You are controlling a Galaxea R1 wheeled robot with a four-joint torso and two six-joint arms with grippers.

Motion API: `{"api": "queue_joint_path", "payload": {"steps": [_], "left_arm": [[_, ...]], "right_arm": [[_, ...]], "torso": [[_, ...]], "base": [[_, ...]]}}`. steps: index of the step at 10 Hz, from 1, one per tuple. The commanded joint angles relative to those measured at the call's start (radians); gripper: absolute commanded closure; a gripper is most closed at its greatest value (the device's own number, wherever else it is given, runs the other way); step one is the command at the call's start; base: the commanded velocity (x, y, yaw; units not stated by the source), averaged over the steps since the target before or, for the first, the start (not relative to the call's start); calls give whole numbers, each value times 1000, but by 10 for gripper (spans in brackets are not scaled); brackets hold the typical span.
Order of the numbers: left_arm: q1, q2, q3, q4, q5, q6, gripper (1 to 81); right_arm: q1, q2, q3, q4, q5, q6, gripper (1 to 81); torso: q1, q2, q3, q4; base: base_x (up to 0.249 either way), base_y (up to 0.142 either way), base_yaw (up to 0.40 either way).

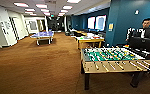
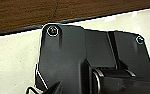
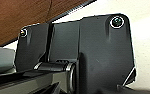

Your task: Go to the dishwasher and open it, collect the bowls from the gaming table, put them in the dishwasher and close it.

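The gaming table [image 1: 90, 39], with a yellow edge and colourful things on its top, stands along the right wall beyond the foosball table. I cannot make out the bowls on it from here. The dishwasher is out of view. In both wrist views the robot's own dark plate lies over a pale surface, with brown carpet at the edge.
A foosball table [image 1: 111, 58] with a green field stands close at the right. A person [image 1: 145, 28] sits behind a dark screen [image 1: 143, 43] at far right. A blue ping-pong table [image 1: 42, 35] stands far left of centre. Wide brown carpet [image 1: 36, 67] stretches ahead.
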Motion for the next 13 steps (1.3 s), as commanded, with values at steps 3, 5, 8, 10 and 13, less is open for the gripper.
{"api": "queue_joint_path", "payload": {"steps": [3,5,8,10,13], "left_arm": [[-46,-5,-2,-2,45,-5,10],[-46,-5,-2,-19,45,-10,10],[-46,-5,-2,-29,49,-8,10],[-46,-8,-2,-39,47,-10,10],[-46,-9,-2,-45,46,-10,10]], "right_arm": [[48,2,0,-9,-46,-4,10],[48,3,0,-9,-46,-4,10],[48,2,-1,-6,-46,-3,10],[49,3,2,-3,-46,-2,10],[51,3,-3,-8,-51,-4,10]], "torso": [[0,0,0,0],[0,0,0,0],[0,0,0,0],[-1,0,0,0],[-1,0,0,0]], "base": [[-26,-155,-64],[0,0,0],[0,0,0],[0,0,0],[0,0,0]]}}
